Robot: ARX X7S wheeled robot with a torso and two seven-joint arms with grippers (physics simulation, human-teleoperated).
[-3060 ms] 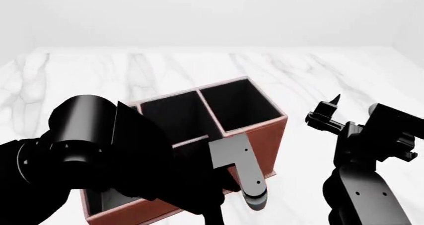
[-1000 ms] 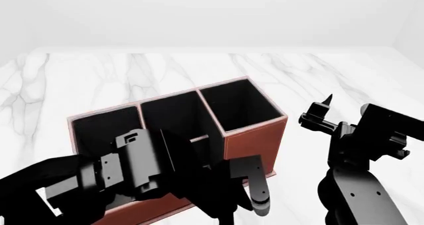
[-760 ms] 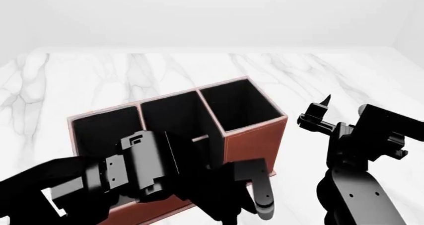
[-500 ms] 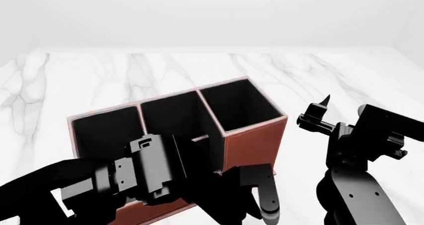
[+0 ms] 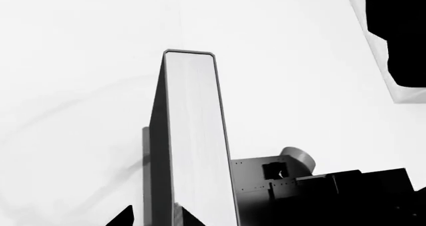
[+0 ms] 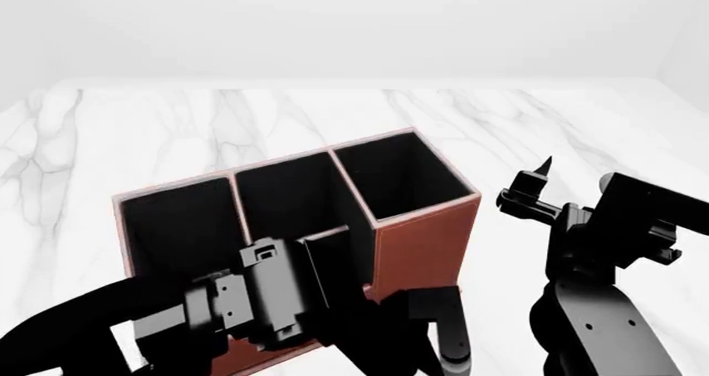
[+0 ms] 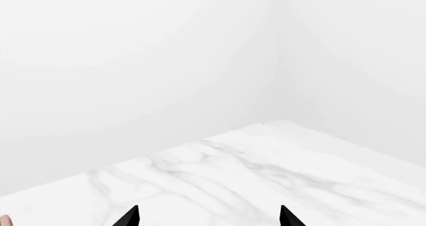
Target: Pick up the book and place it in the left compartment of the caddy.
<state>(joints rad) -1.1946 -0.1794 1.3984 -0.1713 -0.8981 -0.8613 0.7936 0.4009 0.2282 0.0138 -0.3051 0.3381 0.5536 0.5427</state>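
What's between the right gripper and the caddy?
Bare marble table only. In the head view, nothing lies between the right gripper and the caddy; the right wrist view shows open tabletop too.

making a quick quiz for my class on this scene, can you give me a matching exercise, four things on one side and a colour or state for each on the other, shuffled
Things
1. book
2. caddy
3. right fingers
4. table

Colour or state
A. white marble
B. spread apart, holding nothing
C. reddish-brown outside, black lining inside
D. clamped between the left fingers

Pairs: 1-D, 2-C, 3-B, 4-A
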